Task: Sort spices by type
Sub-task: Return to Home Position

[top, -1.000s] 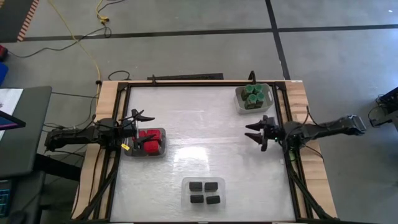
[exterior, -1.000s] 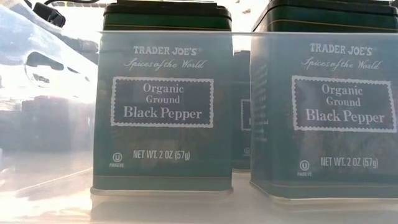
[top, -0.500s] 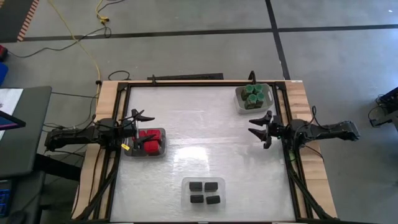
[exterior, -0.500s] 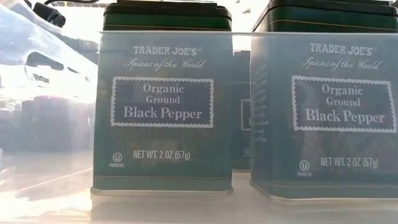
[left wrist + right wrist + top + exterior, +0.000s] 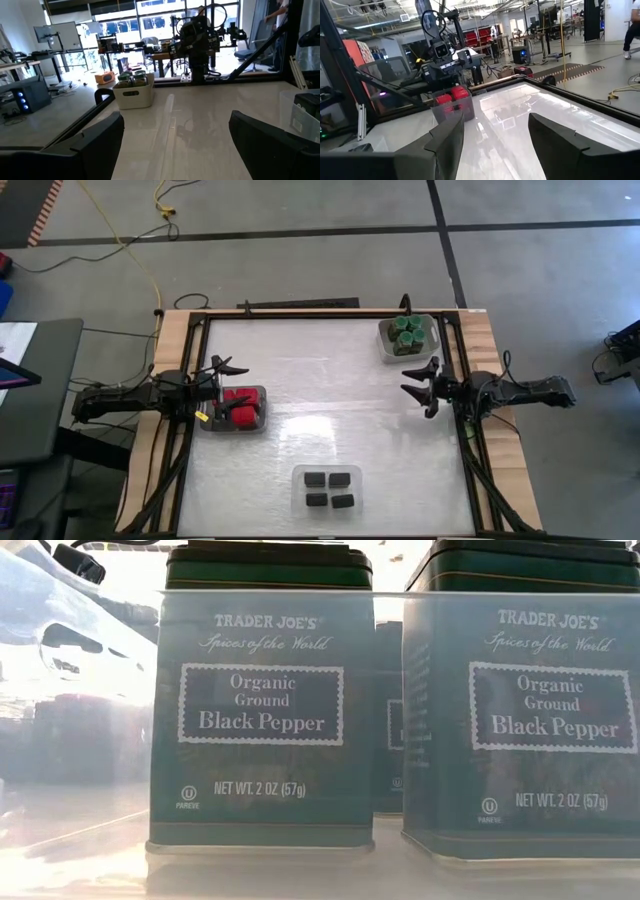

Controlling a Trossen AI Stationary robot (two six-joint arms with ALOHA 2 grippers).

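Red blocky spices [image 5: 240, 407] stand in a grey tray at the table's left edge and show again as red spices [image 5: 454, 95] in the right wrist view. Green-lidded jars [image 5: 407, 332] fill a white bin at the far right corner; the same jars [image 5: 132, 78] appear in the left wrist view. Black pepper boxes [image 5: 328, 488] sit in a clear tray near the near edge, and the low view shows two boxes [image 5: 260, 710] close up. My left gripper [image 5: 220, 388] is open beside the red tray. My right gripper [image 5: 414, 388] is open over bare table, on the near side of the green jars.
The white tabletop [image 5: 320, 390] lies bare between the three trays. A dark frame rail [image 5: 300, 308] runs along the far edge. The clear tray's wall [image 5: 80, 740] stands right before the low camera. A person [image 5: 632, 30] moves in the room beyond.
My right gripper has moved a little toward the table's far edge, closer to the green jars, and stays open. The left arm and all spices have kept still.
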